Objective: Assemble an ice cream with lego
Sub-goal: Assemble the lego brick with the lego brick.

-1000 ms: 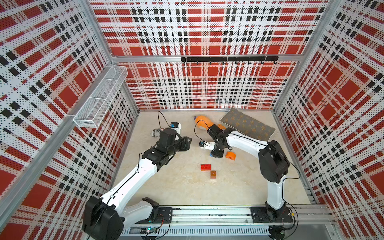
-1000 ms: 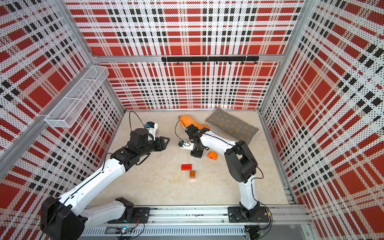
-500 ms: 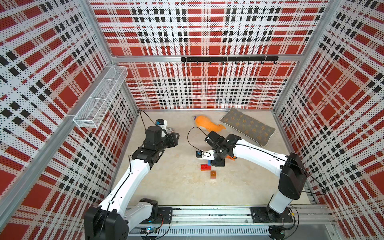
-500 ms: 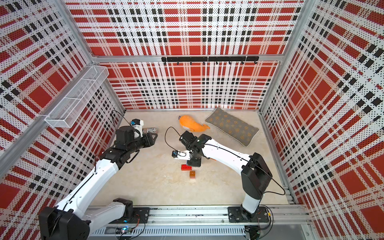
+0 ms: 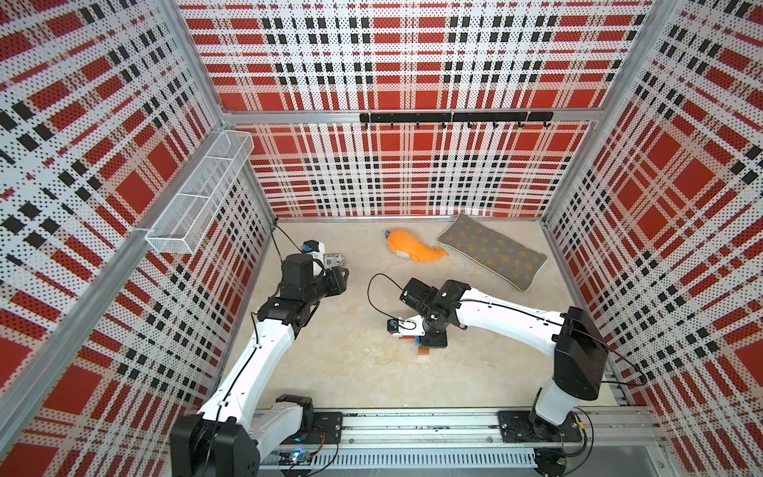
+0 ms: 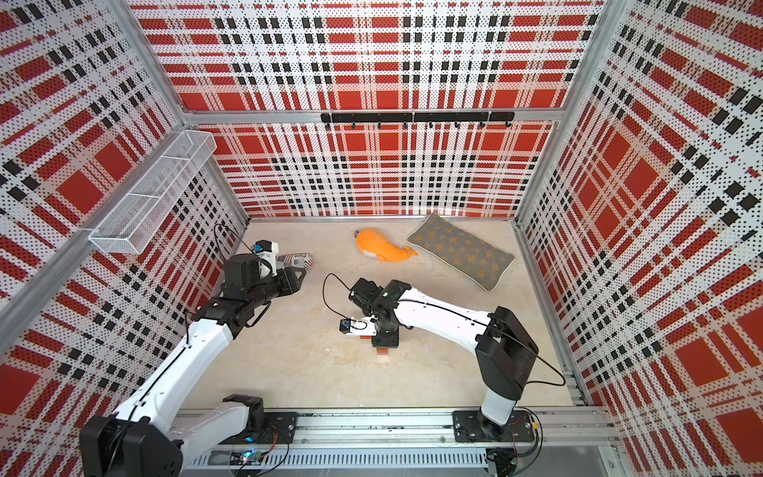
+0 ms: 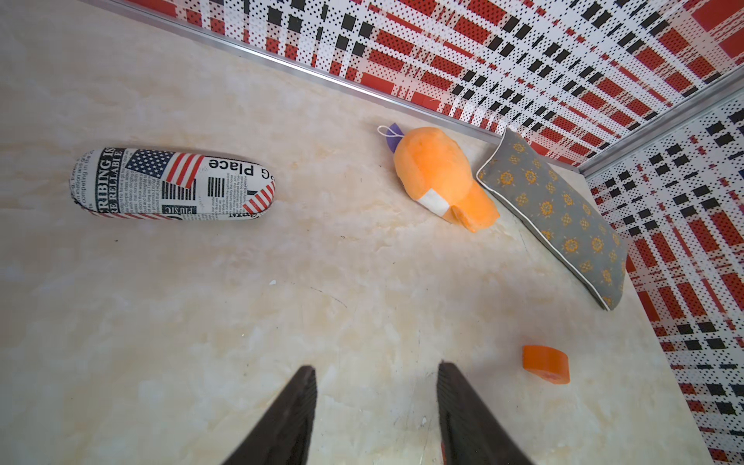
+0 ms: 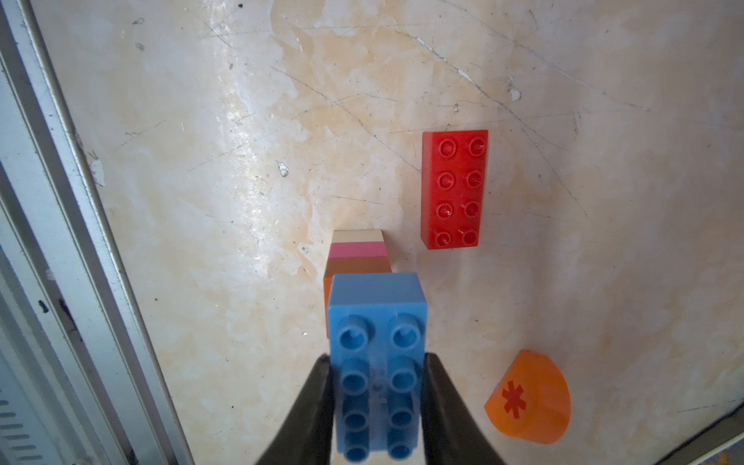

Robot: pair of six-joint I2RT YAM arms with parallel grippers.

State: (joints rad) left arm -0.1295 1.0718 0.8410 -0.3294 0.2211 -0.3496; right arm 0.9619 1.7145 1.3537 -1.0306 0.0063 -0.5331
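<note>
The right hand [image 8: 377, 362] pinches the blue brick [image 8: 376, 314] over the cream-pink-brown stem [image 8: 357, 257], which shows at its 6 o'clock in a top view [image 5: 423, 353]. The red brick [image 8: 454, 189] and orange top [image 8: 527, 402] lie near on the table [image 5: 330, 371]. The left hand [image 7: 375, 366], spread and empty, hangs well apart at 10 o'clock.

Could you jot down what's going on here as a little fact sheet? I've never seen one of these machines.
Right tool: shut on blue brick, over cream-pink-brown stem
Left tool: open, empty
Lying loose: red brick, orange top
Bystanders: plush whale, pillow
</note>
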